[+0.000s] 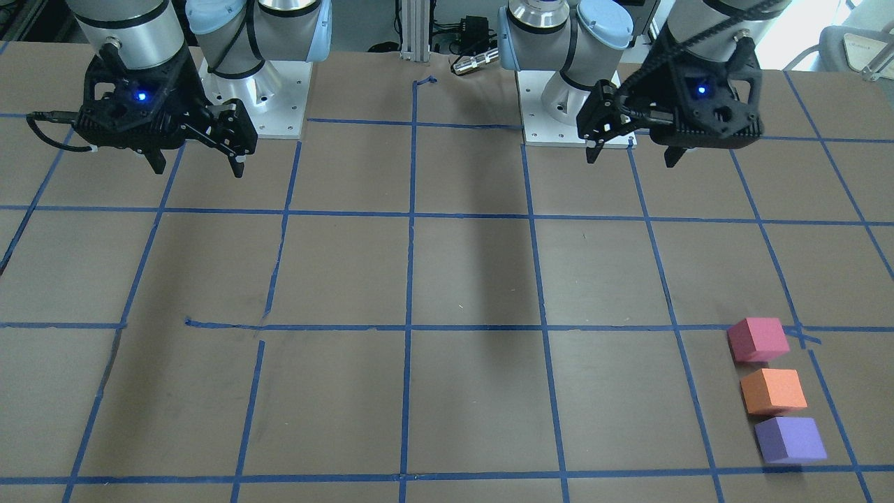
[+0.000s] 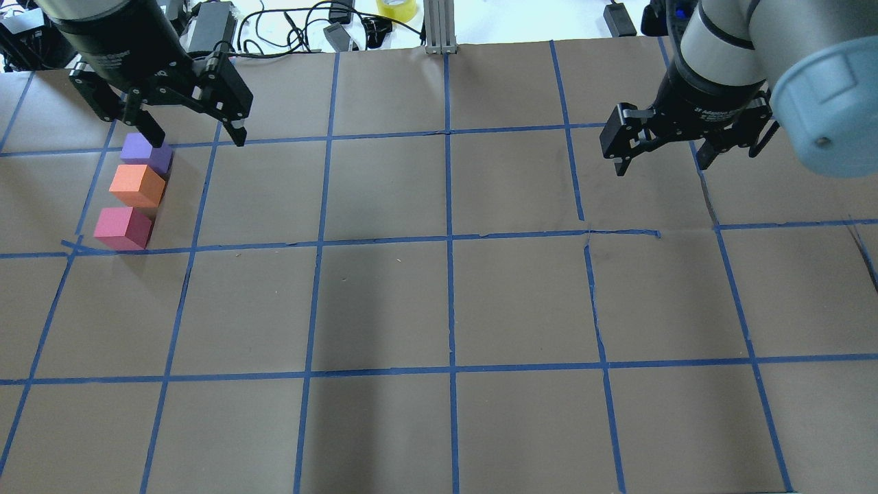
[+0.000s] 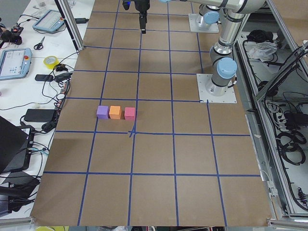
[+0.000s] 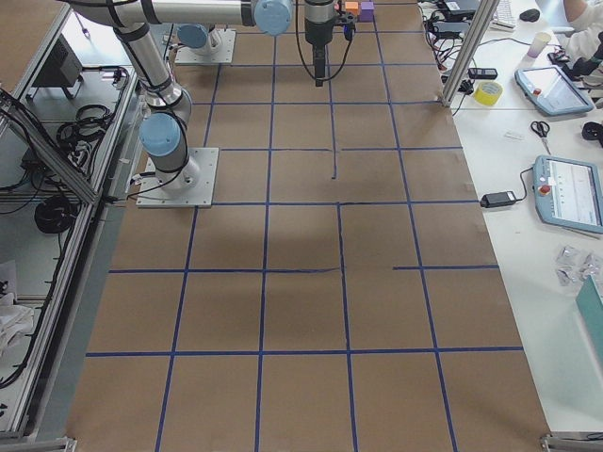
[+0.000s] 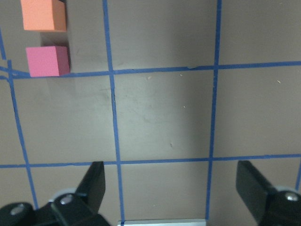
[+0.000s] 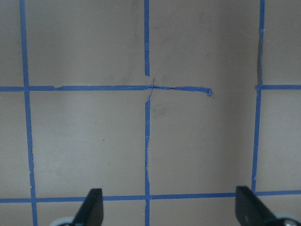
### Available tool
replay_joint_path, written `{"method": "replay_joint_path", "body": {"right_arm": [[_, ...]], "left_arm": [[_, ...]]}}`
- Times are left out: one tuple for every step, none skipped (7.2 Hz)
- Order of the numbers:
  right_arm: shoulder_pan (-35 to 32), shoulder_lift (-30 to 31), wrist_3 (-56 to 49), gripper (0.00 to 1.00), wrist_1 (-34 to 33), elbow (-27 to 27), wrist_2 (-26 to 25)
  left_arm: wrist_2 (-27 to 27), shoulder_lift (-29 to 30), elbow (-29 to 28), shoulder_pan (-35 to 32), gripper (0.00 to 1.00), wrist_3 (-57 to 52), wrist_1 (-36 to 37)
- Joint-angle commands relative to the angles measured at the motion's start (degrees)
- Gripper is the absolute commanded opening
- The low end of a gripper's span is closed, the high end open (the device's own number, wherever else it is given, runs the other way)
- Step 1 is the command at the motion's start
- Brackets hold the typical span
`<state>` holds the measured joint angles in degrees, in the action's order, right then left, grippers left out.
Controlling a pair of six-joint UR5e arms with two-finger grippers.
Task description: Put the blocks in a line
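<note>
We're watching the left gripper point(image 2: 197, 137) hanging wide open and empty, with the right gripper point(image 2: 658, 165) open and empty too. The purple block point(image 2: 146, 152), orange block point(image 2: 137, 185) and pinkish-red block point(image 2: 123, 228) are sitting in line near the left gripper, on the blue-taped brown table point(image 2: 446, 309).

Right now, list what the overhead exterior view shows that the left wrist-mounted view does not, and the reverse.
Only the overhead exterior view: the purple block, which ends the row of three, and the right gripper, open and empty. Only the left wrist-mounted view: a pale strip at its bottom edge, too cropped to identify. Both: the orange block, the pinkish-red block next to it, and the left gripper, open and holding nothing.
</note>
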<state>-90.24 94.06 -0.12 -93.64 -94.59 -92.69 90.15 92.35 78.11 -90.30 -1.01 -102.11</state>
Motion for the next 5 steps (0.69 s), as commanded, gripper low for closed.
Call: {"method": "replay_joint_path", "body": {"right_arm": [[-0.2,2.1,-0.1,1.00,1.0,-0.3,0.5],[0.0,2.1,-0.1,1.00,3.4,-0.2,1.2],[0.0,2.2,-0.1,1.00,3.5,-0.2,1.3],[0.0,2.3,-0.1,1.00,3.5,-0.2,1.4],[0.1,2.4,-0.2,1.00,3.5,-0.2,1.4]], "left_arm": [[-0.8,-1.1,0.4,-2.3,1.00,3.2,0.2],[-0.4,-2.3,0.9,-2.3,1.00,3.0,-0.2],[0.5,-2.6,1.3,-2.3,1.00,3.0,-0.1],[0.6,-2.8,1.3,-2.3,1.00,3.0,0.0],[0.6,-2.8,1.6,-2.3,1.00,2.9,0.0]]}}
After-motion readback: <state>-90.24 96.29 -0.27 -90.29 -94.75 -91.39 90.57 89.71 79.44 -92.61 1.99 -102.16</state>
